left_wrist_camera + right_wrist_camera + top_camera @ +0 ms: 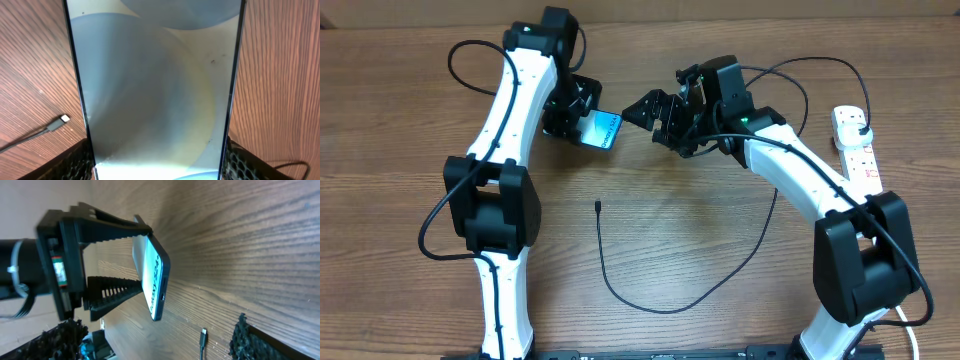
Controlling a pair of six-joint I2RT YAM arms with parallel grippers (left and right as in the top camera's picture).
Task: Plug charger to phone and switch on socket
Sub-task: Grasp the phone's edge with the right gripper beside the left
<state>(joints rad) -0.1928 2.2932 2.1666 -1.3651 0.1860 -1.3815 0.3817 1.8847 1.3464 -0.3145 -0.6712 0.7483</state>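
My left gripper (582,118) is shut on the phone (603,130) and holds it off the table, its light blue screen tilted up. The phone fills the left wrist view (155,85), with the jaws against both of its edges. In the right wrist view the phone (152,277) stands on edge in the left jaws. My right gripper (655,118) is open and empty, just right of the phone. The charger's connector tip (597,207) lies on the table below the phone, also in the wrist views (64,119) (203,335). Its thin cable (650,308) loops right. The socket (857,150) lies far right.
The wooden table (400,120) carries the socket's thick white cord (910,315) at the lower right. A white plug (857,121) sits in the strip's far end. Black arm cables arc above both arms.
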